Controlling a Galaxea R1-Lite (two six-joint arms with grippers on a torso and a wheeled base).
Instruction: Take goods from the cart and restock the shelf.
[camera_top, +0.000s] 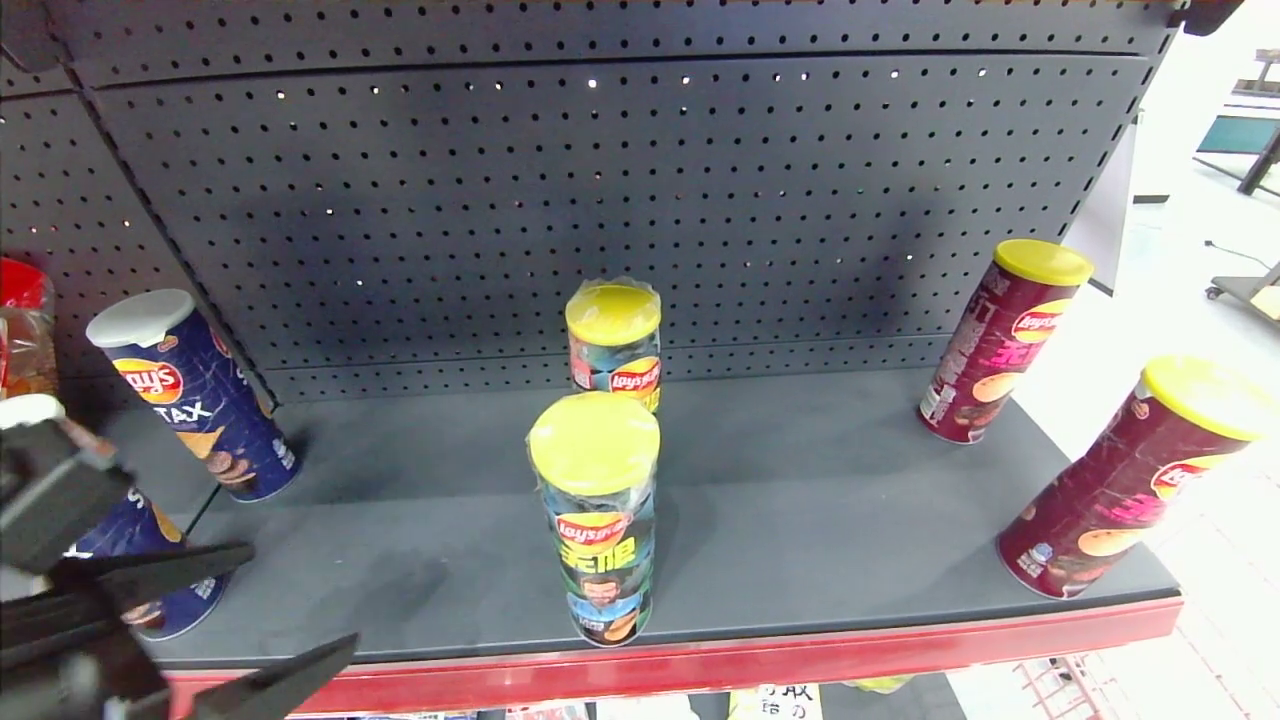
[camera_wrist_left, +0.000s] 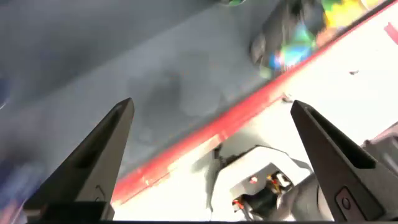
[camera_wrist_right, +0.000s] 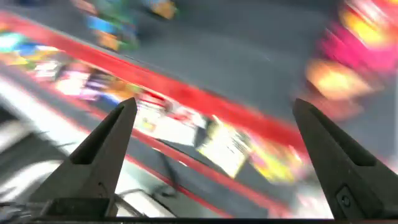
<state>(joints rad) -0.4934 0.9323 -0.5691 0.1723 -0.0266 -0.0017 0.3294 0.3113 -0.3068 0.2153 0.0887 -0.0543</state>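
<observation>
Am noting left gripper (camera_top: 300, 600) gaping wide, holding nothing, hovering at shelf (camera_top: 850, 520) front lip; right gripper (camera_wrist_right: 211, 102) likewise spread, empty; blue can (camera_top: 190, 600) standing just beside left fingers; am judging careless swing risking toppling it, front-edge green can (camera_top: 598, 515) too.

Open shelf floor (camera_top: 820, 520) between front green can (camera_top: 598, 530) and front maroon can (camera_top: 1120, 490), blue cans (camera_top: 200, 400) at the left end.

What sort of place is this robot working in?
Probably a shop aisle, or a mock-up of one: a dark shelf with a perforated back panel and red front edge, holding goods such as a blue crisp tube and a maroon crisp tube.
</observation>
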